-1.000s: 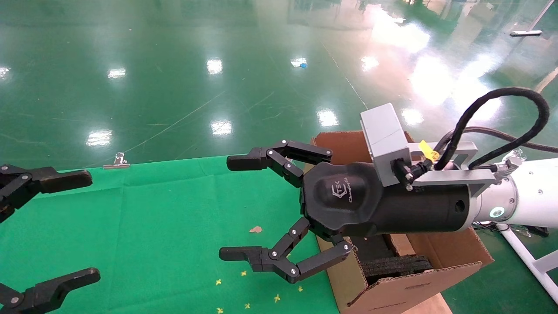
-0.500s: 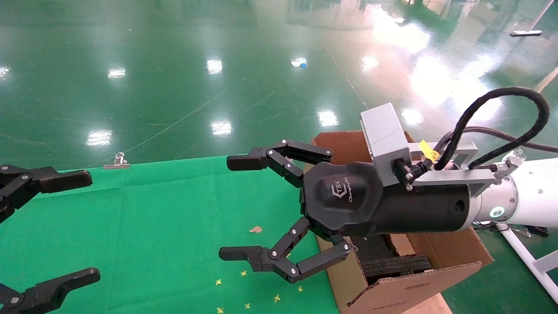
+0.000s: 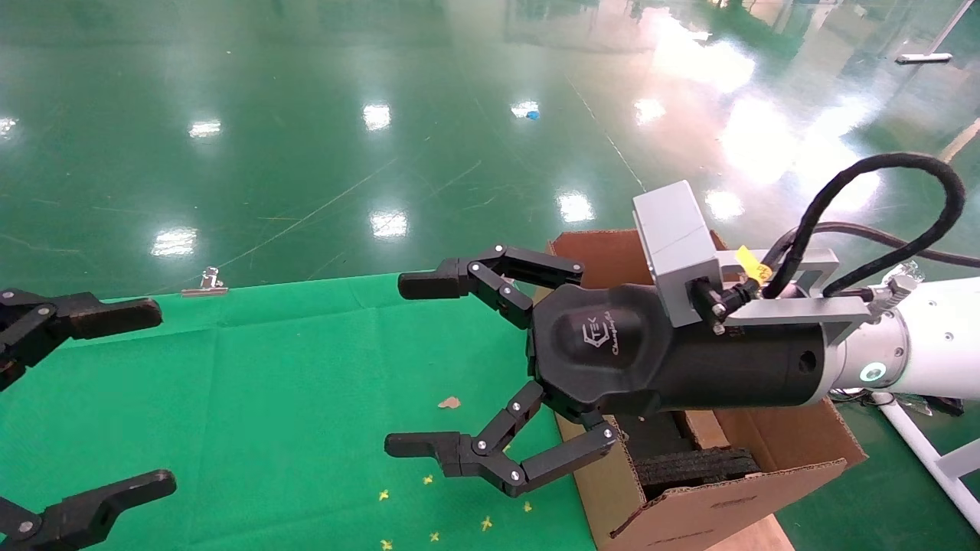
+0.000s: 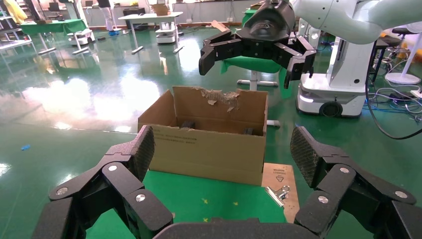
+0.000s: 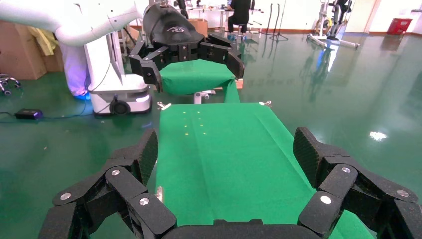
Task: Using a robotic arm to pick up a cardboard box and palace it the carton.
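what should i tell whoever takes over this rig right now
Right hand: open, holding nothing, hovering over the green cloth beside the carton.
Left hand: open, holding nothing, at the cloth's left edge.
Carton: at the table's right end, flaps up, black foam inserts inside.
Cardboard box: not visible in any view; find it first.
Done: nothing evident. Left: pick up the box and place it in the carton.

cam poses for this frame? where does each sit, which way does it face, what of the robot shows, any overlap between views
Head view: on the robot's head, looking forward and down at the green cloth; shows the right gripper open beside the carton and the left gripper open at the edge.
Left wrist view: on the left wrist, facing across the cloth to the carton; own open fingers frame it.
Right wrist view: on the right wrist, facing along the cloth; own fingers show.
Shared: each wrist view shows the other arm's gripper, right and left.
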Controlling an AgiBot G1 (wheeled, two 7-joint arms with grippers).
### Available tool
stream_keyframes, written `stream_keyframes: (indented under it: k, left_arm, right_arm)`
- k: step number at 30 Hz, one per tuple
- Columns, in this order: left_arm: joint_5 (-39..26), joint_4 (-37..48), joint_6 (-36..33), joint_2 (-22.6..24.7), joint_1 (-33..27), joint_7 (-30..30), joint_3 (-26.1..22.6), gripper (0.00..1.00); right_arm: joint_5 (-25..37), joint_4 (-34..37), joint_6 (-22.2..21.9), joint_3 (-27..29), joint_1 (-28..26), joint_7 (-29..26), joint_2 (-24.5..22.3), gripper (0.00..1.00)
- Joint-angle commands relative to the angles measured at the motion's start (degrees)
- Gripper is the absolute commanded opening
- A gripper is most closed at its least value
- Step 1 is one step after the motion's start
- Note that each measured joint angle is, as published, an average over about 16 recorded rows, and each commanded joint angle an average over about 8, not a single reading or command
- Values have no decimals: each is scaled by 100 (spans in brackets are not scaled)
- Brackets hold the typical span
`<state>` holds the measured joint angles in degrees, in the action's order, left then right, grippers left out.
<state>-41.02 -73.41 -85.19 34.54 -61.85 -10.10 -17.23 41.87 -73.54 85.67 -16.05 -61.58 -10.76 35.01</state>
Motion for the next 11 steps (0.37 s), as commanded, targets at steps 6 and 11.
stream_keyframes:
  k: [6,11]
  left_arm:
    - [0,0,0,0,0,0,0,100]
    - [0,0,0,0,0,0,0,100]
  right_arm:
    - [0,0,0,0,0,0,0,100]
    - [0,0,0,0,0,0,0,100]
